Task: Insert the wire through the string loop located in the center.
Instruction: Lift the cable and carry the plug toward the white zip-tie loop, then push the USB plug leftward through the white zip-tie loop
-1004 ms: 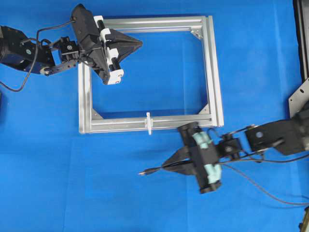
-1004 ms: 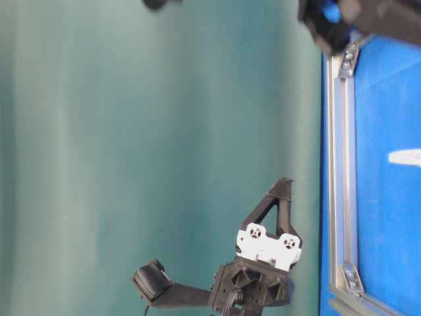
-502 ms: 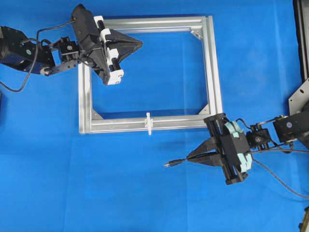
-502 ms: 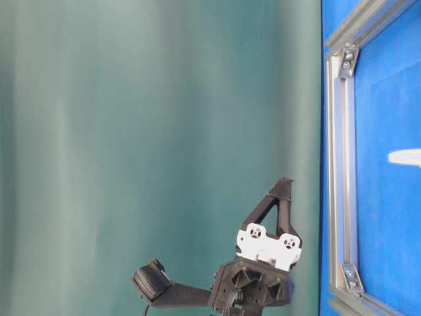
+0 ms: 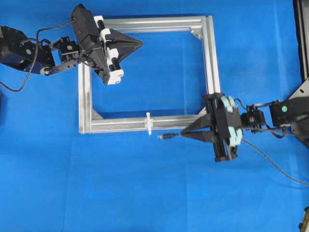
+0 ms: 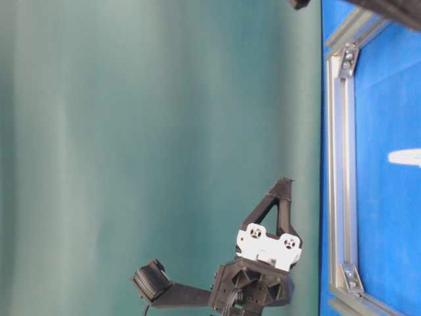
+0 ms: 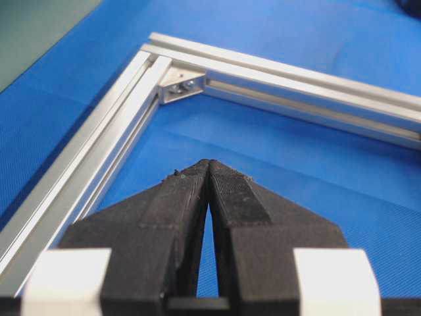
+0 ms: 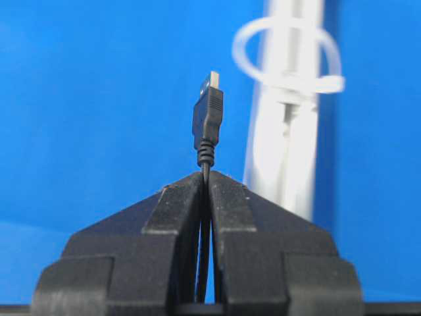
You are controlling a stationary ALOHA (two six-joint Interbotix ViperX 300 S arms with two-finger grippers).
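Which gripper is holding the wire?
The right gripper, at the frame's lower right corner: its jaws clamp the wire, plug sticking out toward the string loop. The left gripper is shut on nothing.

The wire (image 5: 170, 136) is a thin black cable ending in a small dark plug with a metal tip. Its plug end runs level over the blue bench, the tip pointing toward the string loop (image 5: 149, 123) and stopping just short of it, slightly to the bench's near side of the frame bar. The rest of the cable trails away toward the bench's right edge. The string loop is a small white tie standing upright across the near bar of the silver aluminium frame (image 5: 210, 67), about midway along that bar.
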